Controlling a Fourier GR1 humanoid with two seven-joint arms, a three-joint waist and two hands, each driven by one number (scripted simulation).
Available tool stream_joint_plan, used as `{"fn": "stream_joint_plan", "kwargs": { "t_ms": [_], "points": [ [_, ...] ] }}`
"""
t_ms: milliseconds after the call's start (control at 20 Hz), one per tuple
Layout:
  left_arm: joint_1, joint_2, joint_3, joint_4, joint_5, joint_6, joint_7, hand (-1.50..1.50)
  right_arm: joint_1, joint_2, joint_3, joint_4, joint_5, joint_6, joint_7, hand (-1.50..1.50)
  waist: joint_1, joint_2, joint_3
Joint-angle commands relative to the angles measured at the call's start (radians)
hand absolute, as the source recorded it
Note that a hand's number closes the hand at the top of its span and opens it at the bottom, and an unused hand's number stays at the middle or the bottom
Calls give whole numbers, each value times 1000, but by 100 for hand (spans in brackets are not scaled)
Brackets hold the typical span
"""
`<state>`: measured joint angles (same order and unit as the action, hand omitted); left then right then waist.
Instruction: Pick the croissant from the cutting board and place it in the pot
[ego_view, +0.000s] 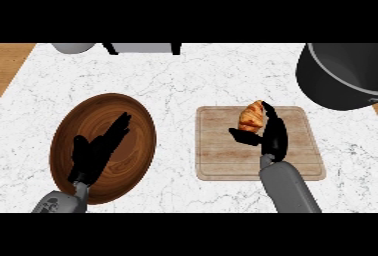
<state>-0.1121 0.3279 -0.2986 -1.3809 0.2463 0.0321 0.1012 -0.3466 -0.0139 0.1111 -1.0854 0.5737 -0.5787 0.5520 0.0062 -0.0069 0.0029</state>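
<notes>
The croissant (252, 116) lay on the cutting board (221, 155), near the board's far edge and a little right of its middle, its length running roughly from one to seven o'clock. The right hand (274, 135) was over the board directly beside it, at the croissant's four o'clock. The fingers stretched up along the pastry's right flank toward twelve, while the thumb reached out toward nine, just under the croissant's near end. The hand thus cupped the croissant from the right and below, fingers and thumb curling against it; whether the pastry had left the board could not be told. The grey right forearm (289, 189) ran down from the wrist toward five o'clock, crossing the board's near edge.

The pot (339, 75), dark grey and partly cut off by the view's edge, stood on the white marble worktop (184, 80) at about two o'clock from the croissant, apart from the board.

At nine o'clock from the board, well apart from it, sat a round brown wooden plate (136, 125). The left hand (100, 147) hung over this plate with fingers straight and relaxed, pointing toward one o'clock, holding nothing.

Along the far edge of the worktop, at about eleven o'clock from the board, a pale grey object (72, 47) and a light one with dark legs (144, 48) showed only partly.
</notes>
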Motion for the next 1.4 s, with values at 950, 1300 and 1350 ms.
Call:
{"fn": "stream_joint_plan", "kwargs": {
  "t_ms": [950,1300,1350],
  "points": [
    [78,-8,88,-10,-18,-17,4,0,274,-365,-400,-33,-668,358,-840,150,-87,1,7],
    [29,-34,40,-83,-49,-5,87,0,318,-581,-607,305,-770,630,-1168,150,-6,10,1],
    [21,-30,62,55,-59,-58,-37,0,314,-592,-589,337,-723,604,-1194,150,-9,12,-1]
  ]
}}
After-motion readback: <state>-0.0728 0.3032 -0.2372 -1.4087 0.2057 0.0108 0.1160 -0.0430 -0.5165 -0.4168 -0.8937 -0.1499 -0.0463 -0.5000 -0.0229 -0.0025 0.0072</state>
